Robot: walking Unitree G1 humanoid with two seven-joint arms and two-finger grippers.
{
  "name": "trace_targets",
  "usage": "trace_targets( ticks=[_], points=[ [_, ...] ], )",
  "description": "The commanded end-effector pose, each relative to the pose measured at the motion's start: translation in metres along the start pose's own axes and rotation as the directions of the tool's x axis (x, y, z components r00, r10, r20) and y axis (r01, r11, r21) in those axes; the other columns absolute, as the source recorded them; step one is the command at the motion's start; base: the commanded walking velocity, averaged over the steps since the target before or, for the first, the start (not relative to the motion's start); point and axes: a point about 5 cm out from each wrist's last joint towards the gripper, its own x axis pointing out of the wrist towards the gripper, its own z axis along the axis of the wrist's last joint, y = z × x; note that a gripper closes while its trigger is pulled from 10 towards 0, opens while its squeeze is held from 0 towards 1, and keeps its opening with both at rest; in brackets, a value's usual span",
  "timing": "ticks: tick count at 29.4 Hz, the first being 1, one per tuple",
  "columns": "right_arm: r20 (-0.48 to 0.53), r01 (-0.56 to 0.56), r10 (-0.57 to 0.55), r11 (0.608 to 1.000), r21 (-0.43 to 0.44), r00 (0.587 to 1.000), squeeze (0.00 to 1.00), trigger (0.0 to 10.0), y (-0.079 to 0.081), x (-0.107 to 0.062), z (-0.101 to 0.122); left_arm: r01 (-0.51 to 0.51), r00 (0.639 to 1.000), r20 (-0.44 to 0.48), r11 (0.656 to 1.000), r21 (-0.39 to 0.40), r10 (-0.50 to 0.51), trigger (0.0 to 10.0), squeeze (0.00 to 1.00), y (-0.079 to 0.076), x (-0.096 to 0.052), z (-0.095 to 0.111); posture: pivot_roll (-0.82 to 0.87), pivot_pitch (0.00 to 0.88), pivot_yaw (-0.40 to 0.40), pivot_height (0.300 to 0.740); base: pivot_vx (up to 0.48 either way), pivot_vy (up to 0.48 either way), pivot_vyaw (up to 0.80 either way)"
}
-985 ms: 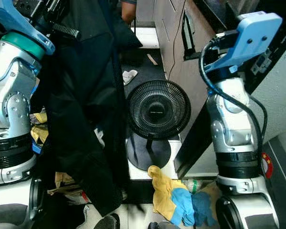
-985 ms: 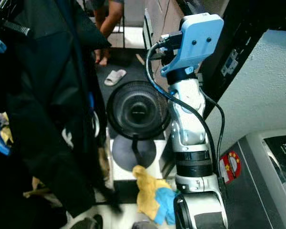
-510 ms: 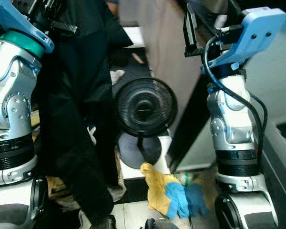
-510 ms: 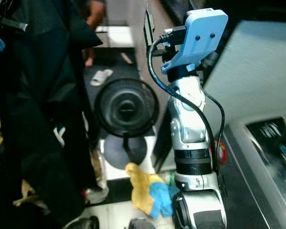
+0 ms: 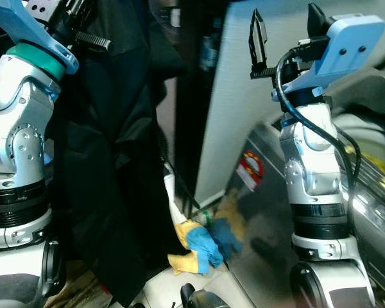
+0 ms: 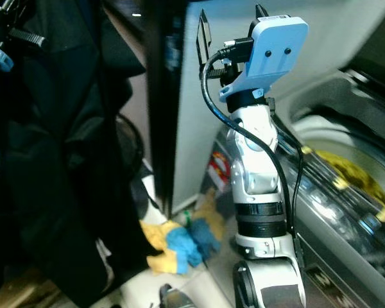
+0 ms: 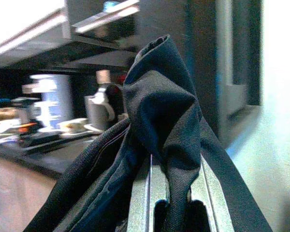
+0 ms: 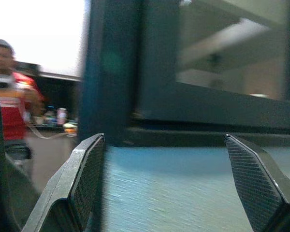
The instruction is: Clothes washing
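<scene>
Left gripper [image 7: 169, 203] was raised high at the robot's left, jaws clamped on a fold of the black garment [image 5: 115, 160]. In the left wrist view the cloth bunched between the two metal fingers [image 7: 140, 198] and rose in a peak beyond their tips.

From that pinch the garment hung straight down: long axis vertical, bulk below the jaws, lower edge near the floor [image 5: 157, 289]. Only the top fold was held; the rest dangled loose.

Right gripper [image 5: 285, 32] stood raised at the robot's right, jaws spread wide with nothing between them, facing a pale wall [image 8: 183, 188] and a dark frame [image 8: 116, 72]. A person in a red top [image 8: 12, 111] showed blurred at the edge of that view.

Washing machine [image 6: 346, 192] lay low at the robot's right, below the empty jaws and well apart from the loaded ones, across the body. Its tub seemed to face upward, with something yellow [image 6: 353, 170] already inside, blurred.

A yellow and blue cloth [image 5: 196, 244] lay on the floor between garment and machine.

Judgement: the move ahead turns on carrying the garment from left to right and over the tub. The right arm was nearer the machine, but the left held the load. The long hanging tail would need lifting clear of the rim, or it could drag outside
</scene>
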Motion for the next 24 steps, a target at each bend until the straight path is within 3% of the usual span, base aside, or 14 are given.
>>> trace_targets(
  ticks=[1,24],
  points=[
    [-0.01,0.013,-0.013,1.0,0.008,1.0,0.0,10.0,-0.0015,-0.0018,-0.0015,0.016,0.998,0.069,1.0,0.018,-0.017,10.0,0.0,-0.0028,-0.0004,0.0158,0.08,0.017,0.041,0.74,0.0,0.0,-0.8],
    [-0.025,0.011,-0.011,1.0,0.012,1.0,0.0,10.0,-0.0008,-0.0029,-0.0041,0.008,0.998,0.055,1.0,0.013,-0.009,10.0,0.0,-0.001,-0.0008,0.013,0.08,0.022,0.044,0.74,0.0,0.0,-0.8]
  ],
)
